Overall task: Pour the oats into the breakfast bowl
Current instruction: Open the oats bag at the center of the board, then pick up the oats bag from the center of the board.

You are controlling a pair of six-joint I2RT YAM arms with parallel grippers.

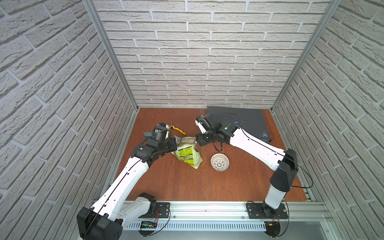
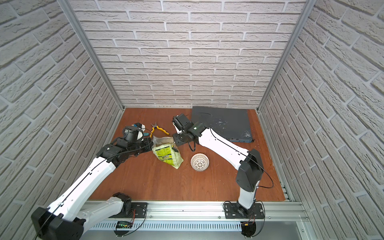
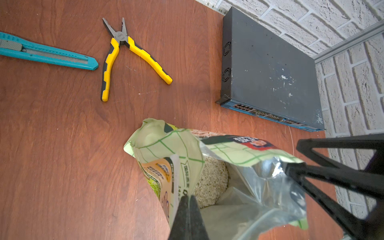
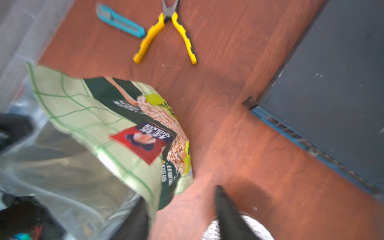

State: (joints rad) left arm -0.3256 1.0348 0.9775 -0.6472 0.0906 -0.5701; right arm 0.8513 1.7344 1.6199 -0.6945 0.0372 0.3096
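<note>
Spreading the pouch mouth looks like the step in hand. Right of centre in both top views, the small white lattice-patterned bowl [image 1: 219, 162] holds no oats. Just left of it stands the green-and-yellow plastic oat pouch [image 1: 188, 155], with pale oats [image 3: 209, 182] inside. The black-fingered left gripper [image 3: 187, 202] pinches its rim. The right gripper [image 4: 180, 194] gapes astride the opposite edge, gripping nothing. Next it should close lower down on the pouch's right side, then the arms lift and tip the pouch bowlward.

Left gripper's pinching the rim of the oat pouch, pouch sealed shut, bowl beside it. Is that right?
No, the pouch is open, not sealed: the left wrist view shows oats inside its mouth. The left gripper does pinch its rim, and the bowl sits beside it.
</note>
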